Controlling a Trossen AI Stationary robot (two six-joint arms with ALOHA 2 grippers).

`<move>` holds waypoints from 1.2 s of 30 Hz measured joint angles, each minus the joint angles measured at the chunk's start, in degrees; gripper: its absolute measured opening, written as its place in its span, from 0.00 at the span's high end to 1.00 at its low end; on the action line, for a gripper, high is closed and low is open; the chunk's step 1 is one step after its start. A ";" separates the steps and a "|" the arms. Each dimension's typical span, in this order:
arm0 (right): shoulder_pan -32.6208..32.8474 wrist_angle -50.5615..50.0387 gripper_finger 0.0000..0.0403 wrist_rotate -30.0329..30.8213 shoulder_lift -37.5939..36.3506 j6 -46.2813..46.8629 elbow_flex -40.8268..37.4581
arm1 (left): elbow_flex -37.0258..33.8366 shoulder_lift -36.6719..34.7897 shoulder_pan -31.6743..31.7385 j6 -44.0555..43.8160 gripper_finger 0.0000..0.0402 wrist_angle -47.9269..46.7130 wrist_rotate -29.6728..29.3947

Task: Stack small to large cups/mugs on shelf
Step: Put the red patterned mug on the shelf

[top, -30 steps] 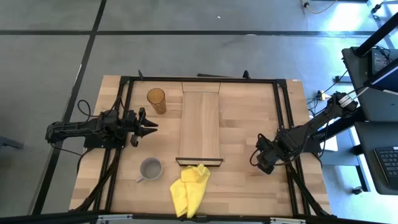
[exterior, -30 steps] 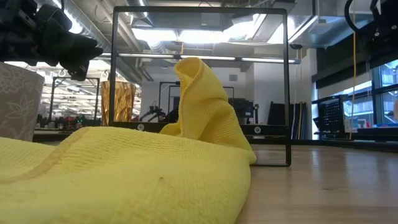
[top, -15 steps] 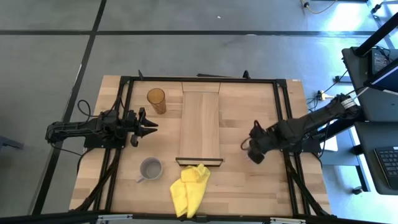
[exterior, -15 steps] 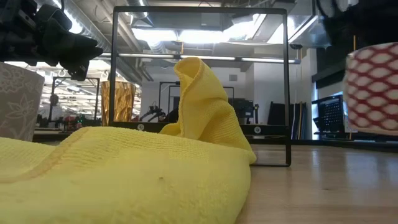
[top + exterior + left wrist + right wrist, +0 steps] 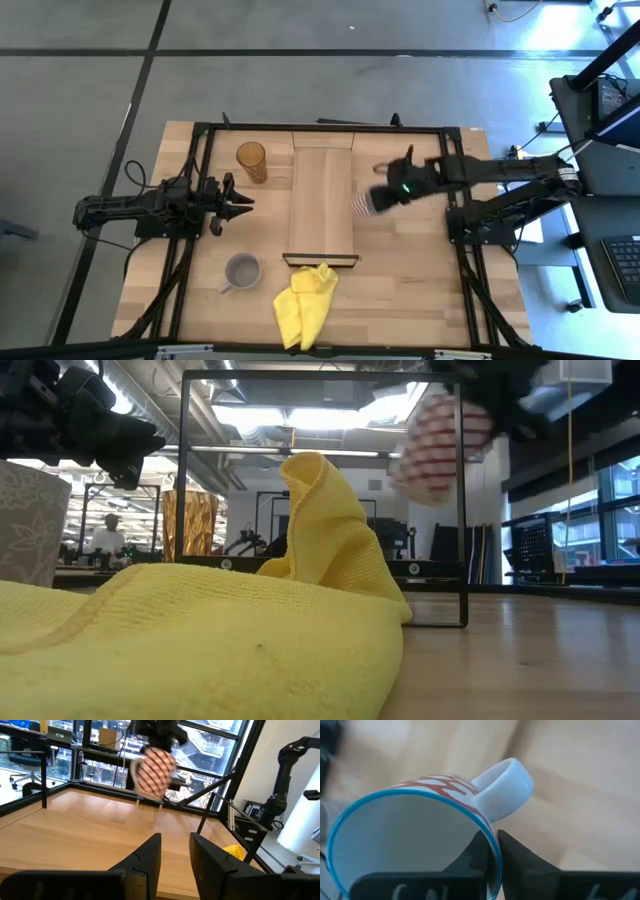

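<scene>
My right gripper (image 5: pixel 388 194) is shut on a white mug with a red net pattern and a blue rim (image 5: pixel 364 205), in the air by the right edge of the light-wood shelf (image 5: pixel 322 195). The low view shows this mug (image 5: pixel 438 435) high above the table. The amber tumbler (image 5: pixel 251 161) stands left of the shelf's far end. The grey mug (image 5: pixel 241 270) stands left of the shelf's near end. My left gripper (image 5: pixel 243 199) is open and waits between those two, touching nothing. My right gripper pinches the mug's blue rim (image 5: pixel 493 836) just beside the handle (image 5: pixel 506 787), one finger (image 5: pixel 479 854) inside the mug and one (image 5: pixel 516 857) outside. The mug is lifted clear of the table and tipped toward its side, its base pointing toward the shelf.
A crumpled yellow cloth (image 5: pixel 305 304) lies at the shelf's near end and fills the front of the low view (image 5: pixel 200 640). A black frame (image 5: pixel 455 180) runs round the table's working area. Bare tabletop (image 5: pixel 400 270) lies right of the shelf.
My right gripper has carried the patterned mug up from the table's right near part, toward the left and the far edge, to the shelf's right edge. The mug has risen clear and tipped from upright toward its side.
</scene>
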 joint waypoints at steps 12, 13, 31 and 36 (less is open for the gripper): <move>-8.19 -7.56 0.92 -7.78 25.99 -17.15 27.46 | -0.02 0.00 0.00 0.00 0.76 0.02 0.01; -8.64 -10.44 0.92 -7.81 28.14 -18.40 30.96 | -0.01 0.00 0.02 0.00 0.76 0.01 0.02; -6.99 -36.91 0.93 -14.73 52.79 -63.20 67.46 | -0.01 -0.01 0.00 0.00 0.76 0.01 0.02; -7.47 -37.32 0.92 -9.96 52.77 -75.69 67.45 | 0.00 0.00 0.02 0.00 0.76 0.00 0.00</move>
